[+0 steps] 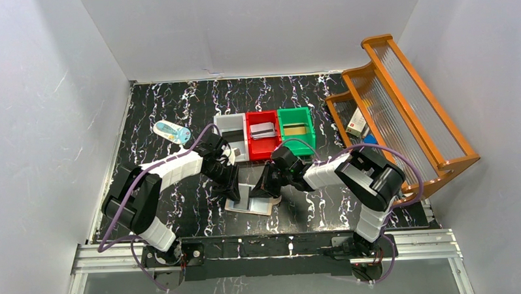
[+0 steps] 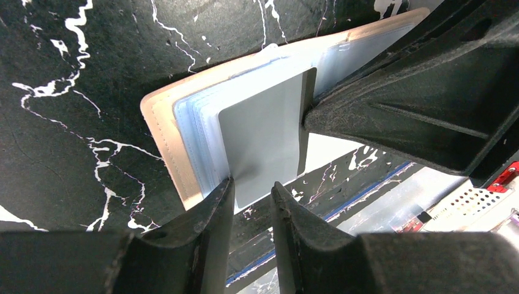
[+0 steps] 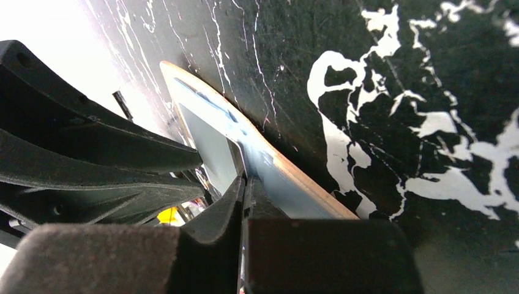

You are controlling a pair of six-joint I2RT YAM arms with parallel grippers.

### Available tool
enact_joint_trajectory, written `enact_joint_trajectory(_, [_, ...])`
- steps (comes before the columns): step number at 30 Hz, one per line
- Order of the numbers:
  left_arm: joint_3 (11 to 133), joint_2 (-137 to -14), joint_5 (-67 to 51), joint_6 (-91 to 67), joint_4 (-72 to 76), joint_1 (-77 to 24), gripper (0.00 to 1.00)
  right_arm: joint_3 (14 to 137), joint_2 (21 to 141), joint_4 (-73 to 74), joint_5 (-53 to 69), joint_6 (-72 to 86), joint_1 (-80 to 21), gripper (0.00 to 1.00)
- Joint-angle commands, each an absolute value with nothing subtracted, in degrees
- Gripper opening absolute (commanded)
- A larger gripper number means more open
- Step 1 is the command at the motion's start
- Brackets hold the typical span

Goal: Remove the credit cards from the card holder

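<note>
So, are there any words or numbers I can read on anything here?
Nothing here can be read.
On the silvery card in the card holder: the face that shows is blank.
On the small box in the wooden rack: print too small to read.
On the bottle: label too small to read.

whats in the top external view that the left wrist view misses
Only the top external view: the grey bin, red bin and green bin, the wooden rack, a bottle and both whole arms. Only the left wrist view: how a silvery card sticks out of the pale blue pockets, its lower edge between the spread fingers of the left pincer. Both: the tan wallet open on the black marbled table, with the right pincer at it too.
</note>
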State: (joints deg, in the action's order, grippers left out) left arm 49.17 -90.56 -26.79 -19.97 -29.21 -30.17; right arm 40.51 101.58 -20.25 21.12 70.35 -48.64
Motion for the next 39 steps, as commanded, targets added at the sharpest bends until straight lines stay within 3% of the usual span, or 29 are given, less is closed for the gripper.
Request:
enact_joint_trajectory(1, [47.7, -91.6, -25.3, -20.1, -31.0, -30.6, 0.27, 41.1, 100.2, -18.4, 18.7, 68.4, -48.6, 0.05])
enact_joint_trajectory(10, [47.3, -91.9, -24.3, -20.7, -30.9, -30.6, 0.26, 40.8, 96.7, -14.2, 15.9, 66.9, -48.5, 0.03])
enact_joint_trajectory(20, [47.6, -91.7, -24.9, -20.2, -30.9, -30.6, 0.26, 42.1, 98.3, -18.4, 19.7, 66.1, -48.8, 0.36])
enact_joint_trajectory(23, [47.6, -91.6, -25.0, -20.2, -30.9, -30.6, 0.25, 42.3, 98.9, -18.6, 19.9, 66.1, -49.0, 0.39])
enact_joint_trajectory(28, [47.7, -91.5, -25.2, -20.2, -30.9, -30.5, 0.25, 43.5, 101.8, -19.2, 21.5, 66.0, -49.6, 0.33])
enact_joint_trajectory(31, [47.9, -91.3, -25.3, -20.2, -31.1, -30.6, 0.25, 45.6, 101.0, -12.3, 17.1, 64.3, -50.4, 0.30])
enact_joint_trajectory(37, [48.2, -90.8, -25.1, -20.1, -31.4, -30.6, 0.25, 45.7, 96.9, -8.1, 11.7, 63.2, -50.6, 0.11])
enact_joint_trajectory(39, [48.2, -90.8, -25.0, -20.1, -31.5, -30.5, 0.25, 45.5, 96.6, -8.2, 11.8, 63.3, -50.6, 0.09])
